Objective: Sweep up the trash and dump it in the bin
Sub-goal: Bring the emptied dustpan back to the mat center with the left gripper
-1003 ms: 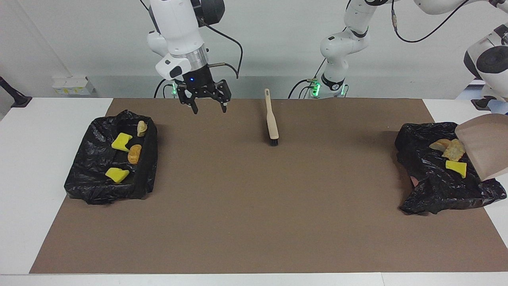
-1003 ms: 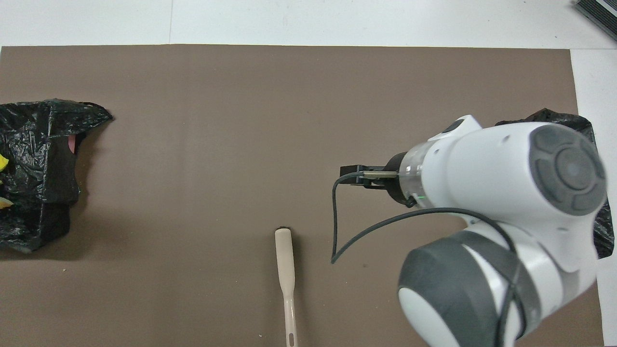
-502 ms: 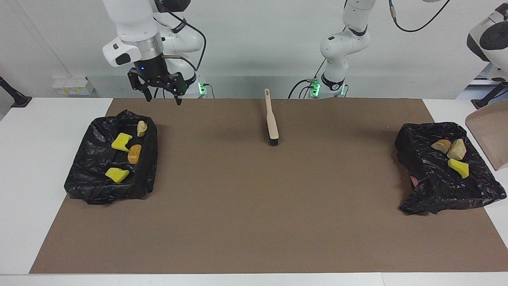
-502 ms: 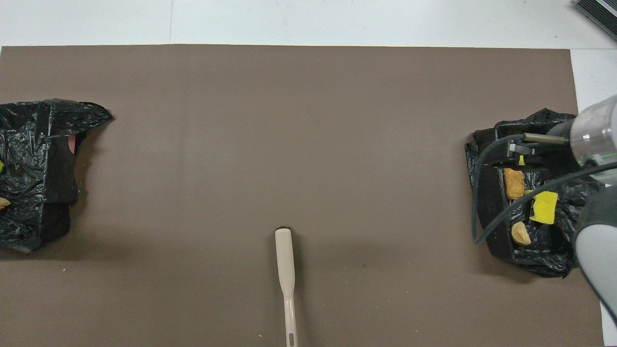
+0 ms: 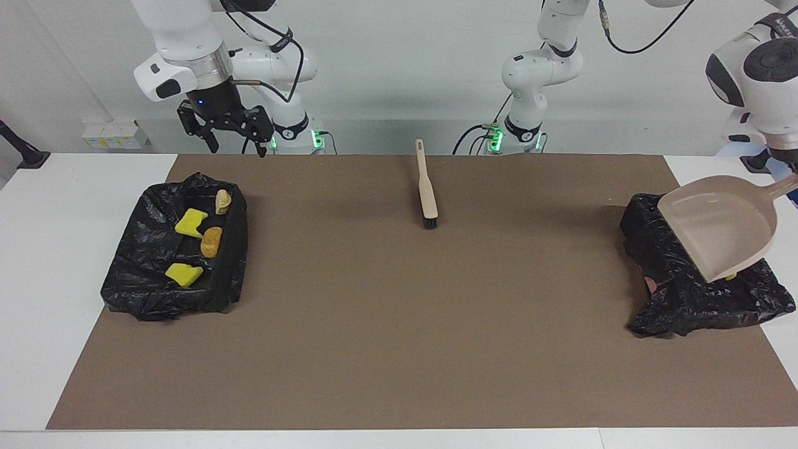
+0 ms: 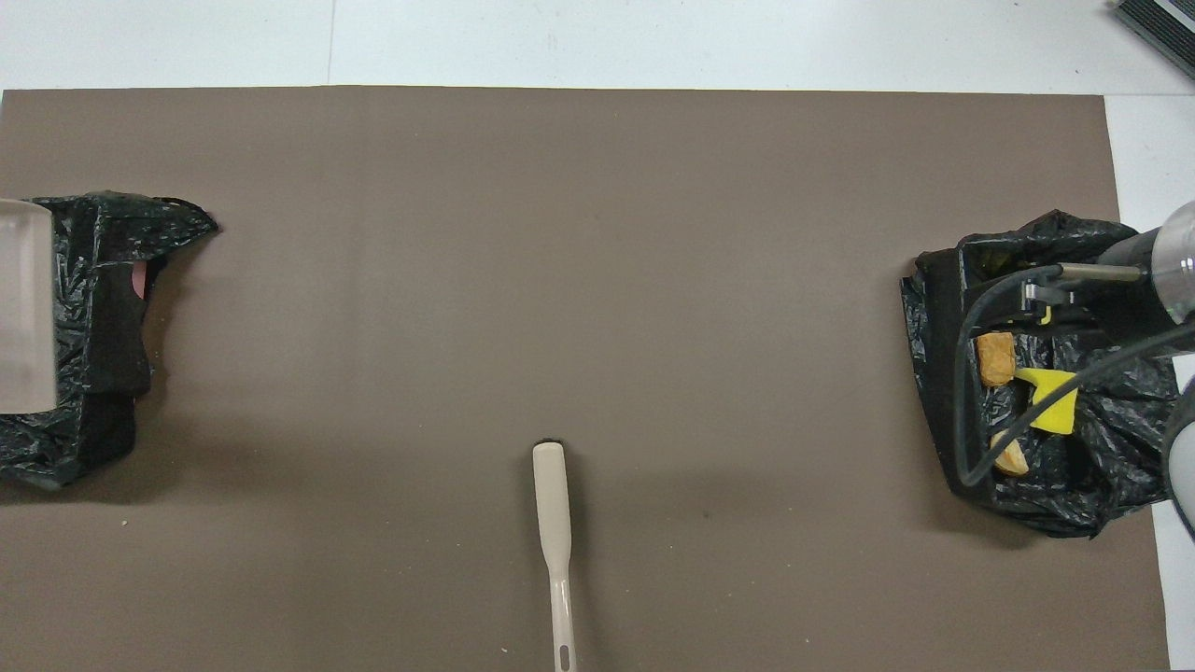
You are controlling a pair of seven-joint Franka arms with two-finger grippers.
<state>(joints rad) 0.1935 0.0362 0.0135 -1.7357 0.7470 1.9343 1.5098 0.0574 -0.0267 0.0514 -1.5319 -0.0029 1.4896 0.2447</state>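
Note:
The trash lies in two black-bag bins. The bin (image 5: 156, 293) at the right arm's end holds yellow wedges (image 5: 190, 222) and tan-orange chunks (image 5: 211, 241); the overhead view shows an orange chunk (image 6: 996, 357) and a yellow wedge (image 6: 1055, 411) there. A beige dustpan (image 5: 717, 224) hangs tilted over the other bin (image 5: 698, 299) and covers its contents except a yellow sliver (image 5: 730, 276). Its handle runs off the frame edge to my left gripper, which is out of sight. My right gripper (image 5: 227, 136) hangs open high over the bin at its own end.
A beige hand brush (image 5: 427, 187) lies on the brown mat (image 5: 399, 324) midway between the arms, its handle toward the robots; the overhead view shows the brush (image 6: 553, 523) too. White table borders the mat.
The right arm swung from the middle of the table toward its own end and rose. The dustpan came back into view and now hangs over the bin at the left arm's end.

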